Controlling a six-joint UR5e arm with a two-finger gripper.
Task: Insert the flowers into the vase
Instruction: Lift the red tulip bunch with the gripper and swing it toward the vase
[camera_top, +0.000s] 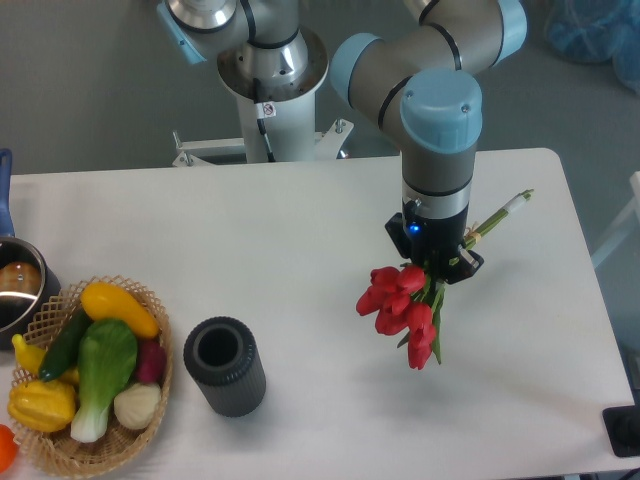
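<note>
The flowers (402, 305) are a bunch of red tulips with green stems, held off the table at the right. Their stem ends (508, 209) stick out up and to the right past the wrist. My gripper (441, 262) is shut on the flowers at the stems, just above the red heads, and the fingers are mostly hidden under the wrist. The vase (224, 365), a dark grey ribbed cylinder with its round mouth showing, stands on the white table (300, 230) well to the left of the flowers, near the front edge.
A woven wicker basket (150, 415) with green, yellow and white toy vegetables sits at the front left, right beside the vase. A steel pot (18, 290) with a blue handle is at the left edge. The arm's base stands behind the table.
</note>
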